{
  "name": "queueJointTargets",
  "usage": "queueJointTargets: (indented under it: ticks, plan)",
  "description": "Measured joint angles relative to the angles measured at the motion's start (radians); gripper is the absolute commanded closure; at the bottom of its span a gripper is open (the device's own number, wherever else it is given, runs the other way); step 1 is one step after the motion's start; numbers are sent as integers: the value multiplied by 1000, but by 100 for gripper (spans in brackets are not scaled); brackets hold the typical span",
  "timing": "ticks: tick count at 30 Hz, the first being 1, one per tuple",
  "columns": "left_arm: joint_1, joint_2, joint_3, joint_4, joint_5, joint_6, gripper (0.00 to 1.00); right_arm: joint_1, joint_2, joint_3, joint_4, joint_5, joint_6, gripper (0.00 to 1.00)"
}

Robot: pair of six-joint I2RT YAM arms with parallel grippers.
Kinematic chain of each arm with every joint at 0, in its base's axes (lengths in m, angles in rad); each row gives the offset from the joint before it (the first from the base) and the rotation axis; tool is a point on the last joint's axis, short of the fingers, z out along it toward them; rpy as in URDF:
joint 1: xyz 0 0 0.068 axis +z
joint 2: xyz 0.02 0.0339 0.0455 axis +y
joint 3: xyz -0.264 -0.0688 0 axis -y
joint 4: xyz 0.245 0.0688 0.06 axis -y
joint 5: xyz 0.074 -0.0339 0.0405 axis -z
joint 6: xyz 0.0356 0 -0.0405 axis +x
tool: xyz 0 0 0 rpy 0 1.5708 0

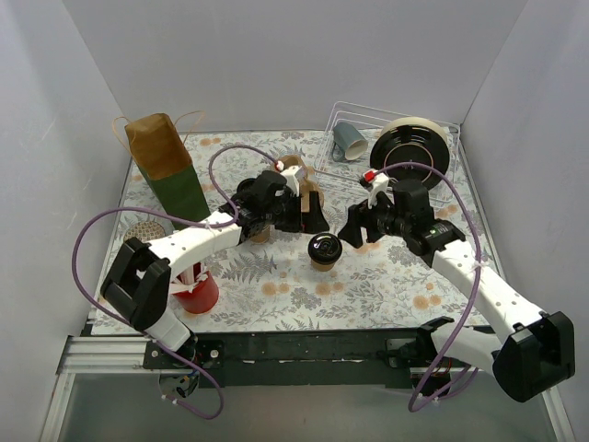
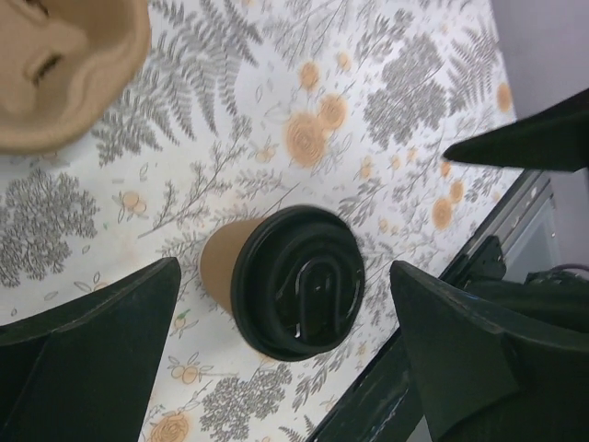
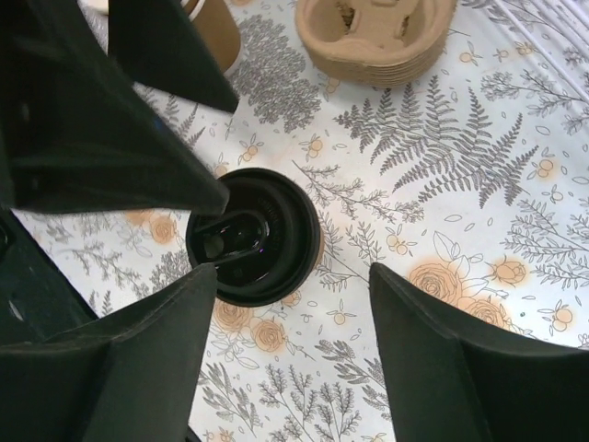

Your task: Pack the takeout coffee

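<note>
One takeout coffee cup [image 1: 323,249], tan with a black lid, stands upright on the floral mat near the middle. It also shows in the left wrist view [image 2: 296,281] and the right wrist view [image 3: 256,235]. My left gripper [image 1: 316,221] is open and empty, hovering above the cup with its jaws either side of it [image 2: 285,270]. My right gripper [image 1: 352,234] is open and empty, just right of the cup [image 3: 293,274]. A second tan cup [image 1: 260,234] stands under my left arm, and it also shows in the right wrist view [image 3: 217,29]; its top is hidden.
A stack of pulp cup carriers [image 1: 305,180] sits behind the cup. A brown and green paper bag [image 1: 167,170] stands at the back left. A red cup [image 1: 197,291] is at the front left. A wire dish rack at the back right holds a grey-blue mug [image 1: 349,139] and black plates [image 1: 410,150].
</note>
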Motion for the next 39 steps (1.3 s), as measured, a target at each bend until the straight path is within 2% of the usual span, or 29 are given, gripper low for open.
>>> queueJointTargets:
  ticks: [6,9,14,21,29,39]
  plan:
    - [24,-50,101,-67,-73,-11,2,109,-14,25,-29,27,-147,16]
    - [50,-121,101,-108,-147,-19,2,185,13,66,-31,62,-195,9]
    - [81,-270,98,-207,-349,-25,2,240,109,119,-30,128,-235,8]
    - [81,-477,-52,-294,-581,-23,2,310,188,119,-51,209,-260,8]
    - [81,-644,-219,-307,-673,31,2,345,249,119,-81,270,-274,10]
    - [81,-667,-237,-275,-687,69,2,345,253,119,-85,288,-273,21]
